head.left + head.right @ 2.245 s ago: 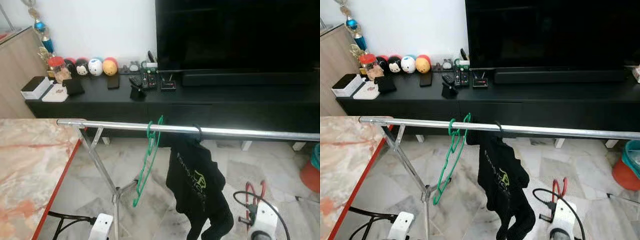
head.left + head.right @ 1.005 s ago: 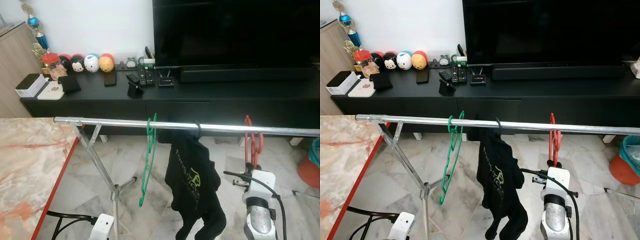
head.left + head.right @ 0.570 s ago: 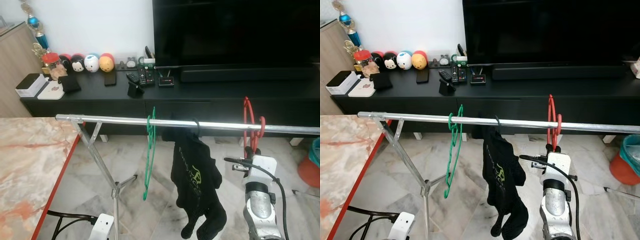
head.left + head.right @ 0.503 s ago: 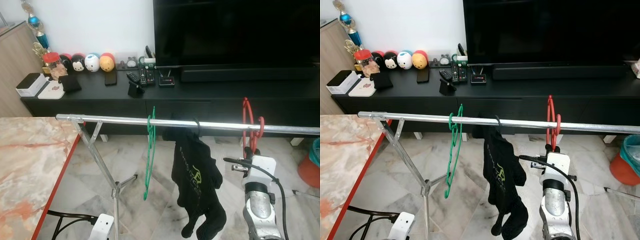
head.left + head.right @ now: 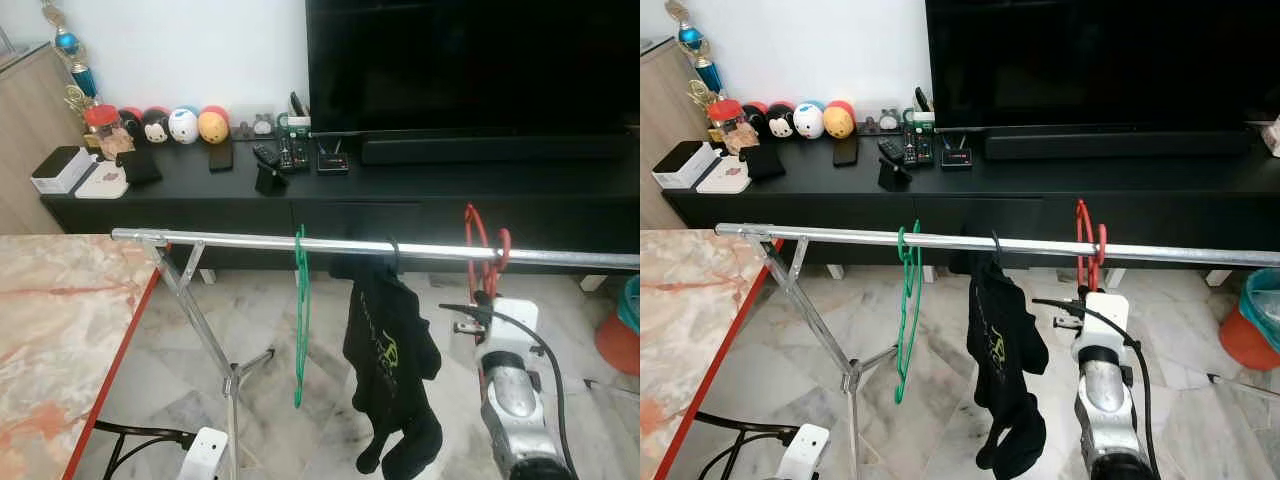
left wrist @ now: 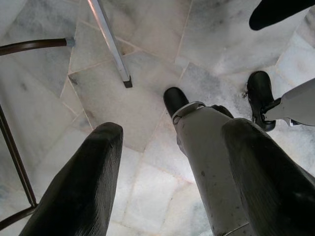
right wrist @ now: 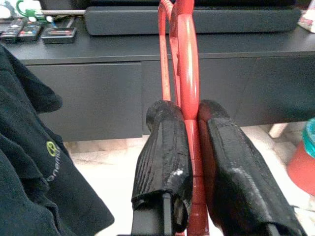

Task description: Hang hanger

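From the left eye view, you have the right gripper raised under the silver rail, carrying the red hanger upright so its hook stands at rail height. The hook looks to be at or just over the bar, but you cannot tell from here whether it has caught. The spot is to the right of the black shirt and well clear of the green hanger, probably chosen so the new hanger has free bar to sit on.

The right eye view shows the same layout: the red hanger crosses the rail beside the shirt, with the silver forearm directly below it. That vertical hold keeps the hook pointing up for a clean drop onto the bar.

In the left wrist view, the left gripper hangs idle over the marble floor, its fingers spread wide with nothing between them. The rack's leg and the robot's own leg lie below.

In the right wrist view, your fingers are pinched tight on the red hanger's body, which runs straight up between them toward the TV cabinet. The narrow, firm pinch is what keeps the hanger from swinging; you would want the hook seated before easing it.
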Controlling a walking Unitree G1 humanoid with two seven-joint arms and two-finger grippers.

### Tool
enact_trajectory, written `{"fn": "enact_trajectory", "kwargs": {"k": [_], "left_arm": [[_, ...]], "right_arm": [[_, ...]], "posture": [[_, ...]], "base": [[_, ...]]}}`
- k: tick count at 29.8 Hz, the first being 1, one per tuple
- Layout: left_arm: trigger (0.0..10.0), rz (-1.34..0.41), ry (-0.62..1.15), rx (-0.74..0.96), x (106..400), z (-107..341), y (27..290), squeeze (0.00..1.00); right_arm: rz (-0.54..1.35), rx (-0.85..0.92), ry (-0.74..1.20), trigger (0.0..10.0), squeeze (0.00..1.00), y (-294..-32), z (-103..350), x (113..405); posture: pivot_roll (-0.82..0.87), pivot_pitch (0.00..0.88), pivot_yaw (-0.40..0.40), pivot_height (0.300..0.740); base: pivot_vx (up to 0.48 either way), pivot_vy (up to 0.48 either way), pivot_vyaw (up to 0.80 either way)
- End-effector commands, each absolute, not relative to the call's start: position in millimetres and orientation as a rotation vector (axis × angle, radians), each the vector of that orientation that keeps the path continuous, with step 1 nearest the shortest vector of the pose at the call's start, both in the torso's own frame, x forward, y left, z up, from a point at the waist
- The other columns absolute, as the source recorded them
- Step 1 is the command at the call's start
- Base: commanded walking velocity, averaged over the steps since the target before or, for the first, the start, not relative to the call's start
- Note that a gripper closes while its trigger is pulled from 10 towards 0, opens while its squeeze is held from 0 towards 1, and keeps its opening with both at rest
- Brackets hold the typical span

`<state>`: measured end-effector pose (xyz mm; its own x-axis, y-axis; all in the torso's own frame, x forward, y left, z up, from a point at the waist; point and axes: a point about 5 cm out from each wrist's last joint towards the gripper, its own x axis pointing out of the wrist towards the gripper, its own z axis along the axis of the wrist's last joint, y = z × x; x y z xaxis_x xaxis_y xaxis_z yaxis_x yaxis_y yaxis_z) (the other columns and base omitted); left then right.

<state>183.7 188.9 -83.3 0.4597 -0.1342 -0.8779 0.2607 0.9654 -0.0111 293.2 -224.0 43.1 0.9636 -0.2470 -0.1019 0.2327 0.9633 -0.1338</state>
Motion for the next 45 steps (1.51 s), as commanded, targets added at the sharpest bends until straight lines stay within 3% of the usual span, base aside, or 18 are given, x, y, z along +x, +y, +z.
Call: {"fn": "enact_trajectory", "kwargs": {"k": [1, 8, 9, 10, 35, 45], "left_arm": [[10.0, -0.242, 1.087, 0.146, 180, -85, 193, 0.00], [10.0, -0.246, 1.090, 0.146, 179, -85, 193, 0.00], [10.0, -0.246, 1.090, 0.146, 179, -85, 193, 0.00], [10.0, -0.246, 1.090, 0.145, 179, -85, 193, 0.00], [10.0, -0.252, 1.091, 0.148, 179, -85, 193, 0.00], [10.0, -0.251, 1.088, 0.142, 179, -85, 193, 0.00]], "right_arm": [[-0.236, -0.116, 0.123, 10.0, 0.00, -224, 45, 297], [-0.259, -0.118, 0.282, 10.0, 0.00, -226, 26, 291], [-0.256, -0.099, 0.280, 10.0, 0.69, -225, 25, 290], [-0.252, -0.087, 0.272, 10.0, 1.00, -224, 25, 290], [-0.275, -0.033, 0.020, 10.0, 1.00, -219, 52, 293], [-0.274, -0.088, -0.046, 10.0, 1.00, -208, 48, 269]], "posture": [[-0.08, 0.000, 0.055, 0.740], [-0.08, 0.000, 0.055, 0.740], [-0.08, 0.000, 0.054, 0.740], [-0.08, 0.000, 0.055, 0.740], [-0.08, 0.000, 0.058, 0.740], [-0.08, 0.000, 0.055, 0.740]], "base": [[0.000, 0.000, 0.00], [0.000, 0.000, 0.00], [0.000, 0.000, 0.00], [0.000, 0.000, 0.00], [0.000, 0.000, 0.00], [0.000, 0.000, 0.00]]}}
